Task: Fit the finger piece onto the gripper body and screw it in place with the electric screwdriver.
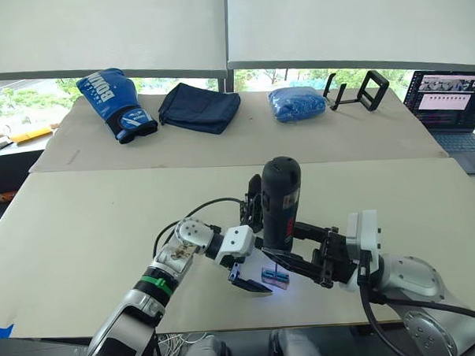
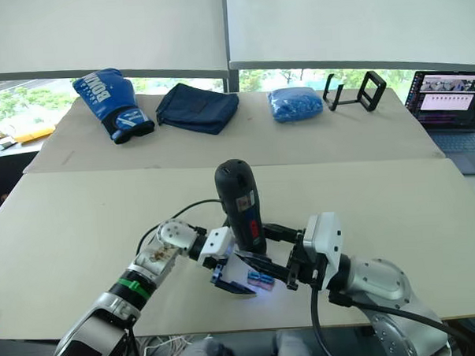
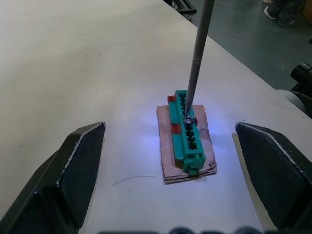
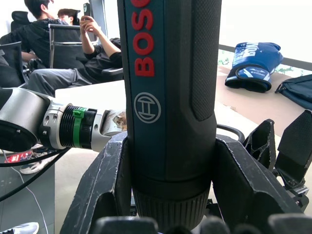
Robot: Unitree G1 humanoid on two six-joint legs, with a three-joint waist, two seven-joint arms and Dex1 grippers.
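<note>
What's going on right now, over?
Right gripper clamps thick black electric screwdriver, bit on small green-and-tan block. Left gripper open, straddling block. Nothing in the way.

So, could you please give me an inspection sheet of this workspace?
Surface: beige table, bare near the work.
Job's things: thick black electric screwdriver upright, its bit on a screw in a small green block on tan card.
Clutter: blue boxing glove, navy fabric pouch, blue crumpled bundle, black frame stand, open laptop.
Grippers: right gripper shut on the screwdriver; left gripper open, flanking the block.
Cables: black cable looping at the left wrist.
Surroundings: seated people.
</note>
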